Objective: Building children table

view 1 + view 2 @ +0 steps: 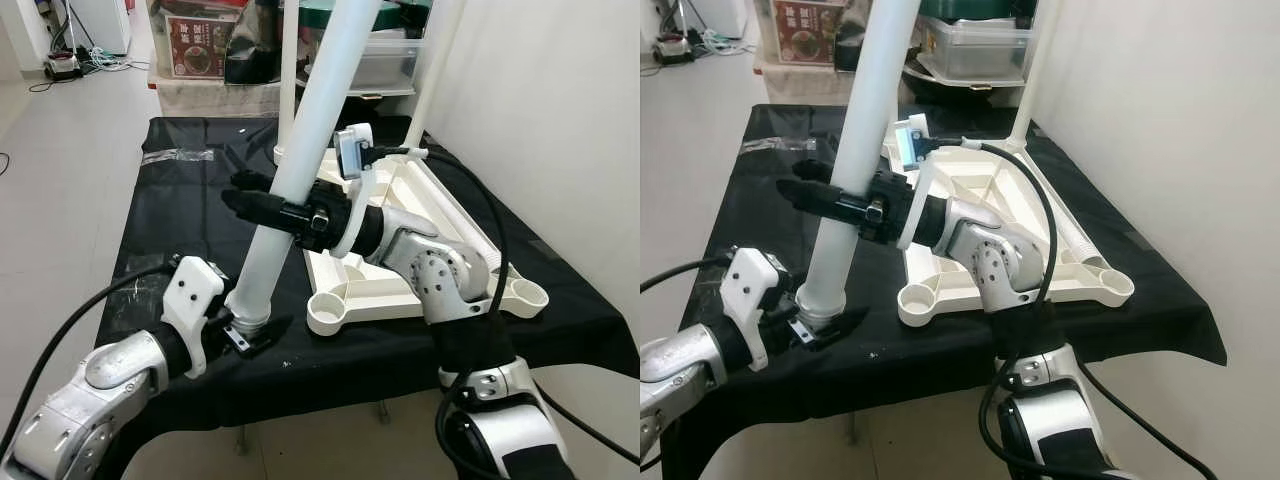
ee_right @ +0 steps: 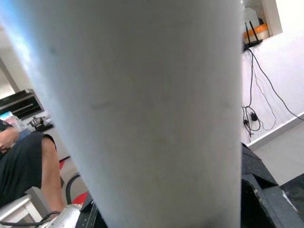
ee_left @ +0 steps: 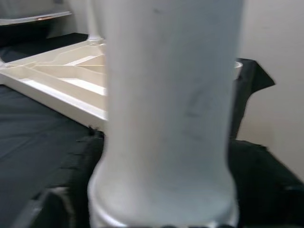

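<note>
So down at about 7 o'clock in the head view, the left tool (image 1: 243, 328) is clamped around the bottom end of the white table leg (image 1: 300, 160), right at the grey collar where the leg meets the black cloth (image 1: 170, 215) covering the tabletop (image 1: 560, 330). The left wrist cam is basically staring at that same fat white tube, with the black fingers (image 3: 76, 156) hugging it on both sides. A bit higher, near the middle, the right tool (image 1: 262, 205) reaches across from the 3 o'clock side and has its long black fingers closed around the leg partway up, so both tools have a grip on it and the leg leans, its top heading off toward 12 o'clock and out of frame. Just beside the leg's foot, at around 2 o'clock from it, sits the upside-down white table frame (image 1: 420, 200), a rectangular ribbed piece with round sockets at the corners; the near corner socket (image 1: 327, 313) is open and close to the leg's base but not touching it as far as I can tell. Two more thin white legs (image 1: 289, 75) stand upright from the frame's far corners. Past the tabletop at 12 o'clock there's a clear storage bin (image 1: 385, 62) and a red-labelled box (image 1: 197, 47), and a bare white wall (image 1: 560, 120) runs along the right side. In the right wrist view, a seated person's leg (image 2: 50, 171) shows behind the tube.
</note>
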Motion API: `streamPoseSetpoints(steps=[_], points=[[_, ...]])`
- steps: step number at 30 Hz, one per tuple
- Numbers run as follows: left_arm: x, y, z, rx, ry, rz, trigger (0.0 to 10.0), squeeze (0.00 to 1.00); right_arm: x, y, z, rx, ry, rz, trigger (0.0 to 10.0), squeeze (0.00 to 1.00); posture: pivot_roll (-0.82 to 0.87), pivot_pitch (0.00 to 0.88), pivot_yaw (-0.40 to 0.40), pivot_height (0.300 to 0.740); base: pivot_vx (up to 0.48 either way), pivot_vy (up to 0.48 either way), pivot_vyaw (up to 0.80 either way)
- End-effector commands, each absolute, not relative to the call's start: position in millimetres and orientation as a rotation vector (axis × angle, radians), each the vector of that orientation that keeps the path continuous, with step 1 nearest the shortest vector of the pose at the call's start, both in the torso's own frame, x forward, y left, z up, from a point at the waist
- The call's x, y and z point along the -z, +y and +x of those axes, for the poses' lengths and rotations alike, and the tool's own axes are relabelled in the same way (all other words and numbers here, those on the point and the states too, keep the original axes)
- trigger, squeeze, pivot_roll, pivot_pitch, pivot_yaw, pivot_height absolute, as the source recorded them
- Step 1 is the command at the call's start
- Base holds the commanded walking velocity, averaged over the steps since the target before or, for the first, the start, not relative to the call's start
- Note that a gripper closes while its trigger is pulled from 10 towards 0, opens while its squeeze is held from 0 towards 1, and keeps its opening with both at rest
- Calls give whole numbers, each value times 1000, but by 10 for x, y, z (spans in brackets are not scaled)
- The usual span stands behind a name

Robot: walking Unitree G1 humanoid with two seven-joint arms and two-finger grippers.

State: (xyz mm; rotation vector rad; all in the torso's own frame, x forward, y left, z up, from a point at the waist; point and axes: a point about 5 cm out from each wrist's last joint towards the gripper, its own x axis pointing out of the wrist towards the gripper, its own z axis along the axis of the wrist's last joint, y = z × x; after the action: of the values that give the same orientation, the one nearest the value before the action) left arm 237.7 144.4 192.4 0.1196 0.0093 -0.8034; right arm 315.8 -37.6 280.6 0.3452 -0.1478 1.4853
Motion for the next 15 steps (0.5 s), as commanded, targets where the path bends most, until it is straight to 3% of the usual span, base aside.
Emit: streamPoseSetpoints(steps=[1, 10, 11, 12, 13, 14, 15], points=[[-1876, 1416, 2366, 830, 18, 99, 0, 0, -2818, -347, 3124, -1508, -157, 350, 0, 0, 90, 0, -97, 740, 0, 0, 0], [-1839, 1419, 2333, 846, 17, 97, 0, 0, -2849, -319, 3184, -1435, -159, 368, 0, 0, 91, 0, -96, 740, 0, 0, 0], [-1833, 1421, 2337, 838, 21, 102, 0, 0, -2838, -312, 3209, -1407, -145, 371, 2471, 0, 91, 0, -96, 740, 0, 0, 0], [-1833, 1421, 2337, 838, 21, 102, 0, 0, -2838, -312, 3209, -1407, -145, 371, 2471, 0, 91, 0, -96, 740, 0, 0, 0], [-1827, 1429, 2350, 824, 25, 110, 0, 0, -2821, -298, 3232, -1380, -129, 369, 9686, 0, 96, 0, -99, 740, 0, 0, 0], [-1827, 1429, 2350, 824, 25, 110, 0, 0, -2821, -298, 3232, -1380, -129, 369, 9686, 0, 96, 0, -99, 740, 0, 0, 0], [-1827, 1440, 2366, 805, 27, 127, 4706, 0, -2798, -298, 3279, -1316, -110, 398, 10000, 1000, 98, 0, -99, 740, 0, 0, 0]])
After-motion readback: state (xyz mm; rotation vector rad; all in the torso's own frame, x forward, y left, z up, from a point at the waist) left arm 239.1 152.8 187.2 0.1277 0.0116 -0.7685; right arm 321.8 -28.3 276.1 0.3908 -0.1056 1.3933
